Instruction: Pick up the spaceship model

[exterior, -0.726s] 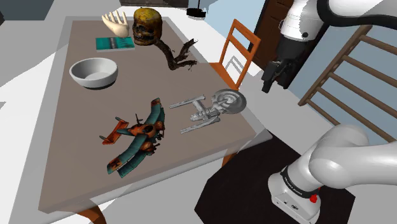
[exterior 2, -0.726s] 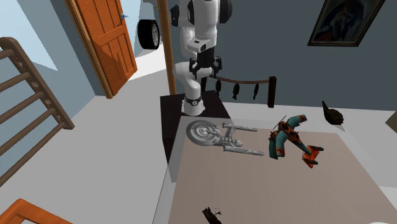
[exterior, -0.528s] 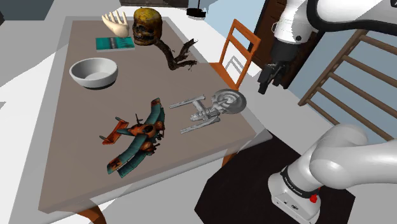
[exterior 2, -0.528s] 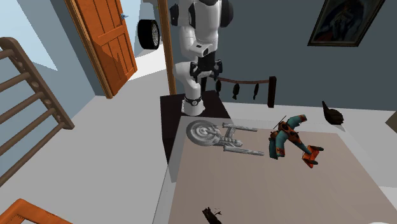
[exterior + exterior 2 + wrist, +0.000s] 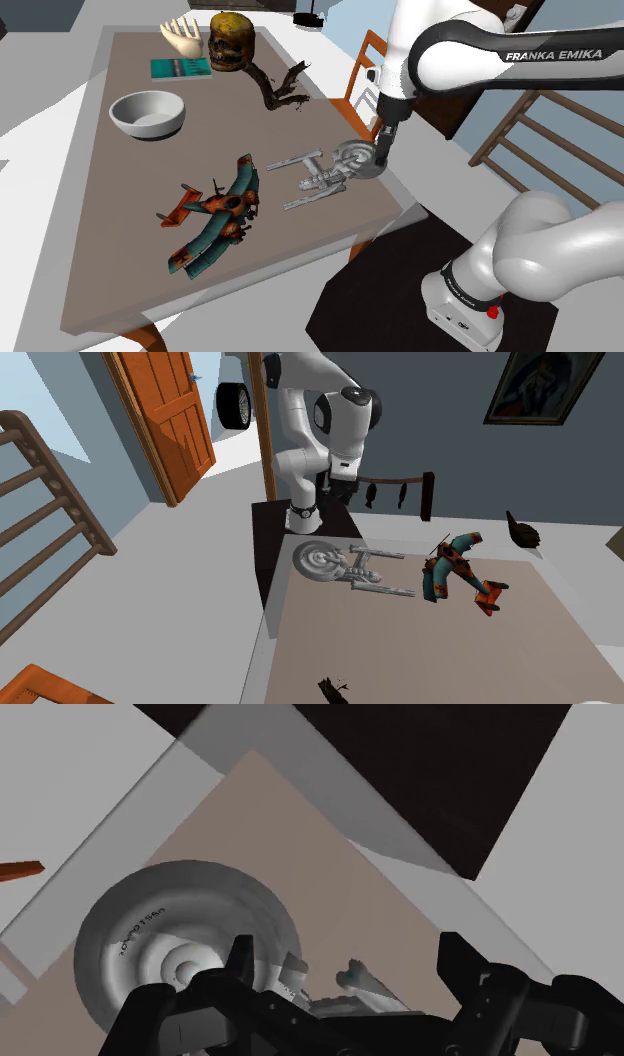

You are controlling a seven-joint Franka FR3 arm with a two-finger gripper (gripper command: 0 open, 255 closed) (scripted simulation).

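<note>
Spaceship [image 5: 318, 176] saucer end at table [image 5: 110, 250] corner, pincer [image 5: 381, 152] spread above

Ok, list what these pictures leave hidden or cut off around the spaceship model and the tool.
Wrist view: most of the rear hull and engines of the spaceship model are covered by the tool and cut by the bottom edge.
Shoulder view: the tool overlaps the model's saucer rim, so any gap between them cannot be judged.
Second exterior view: the dark branch is cut off by the bottom edge.
</note>
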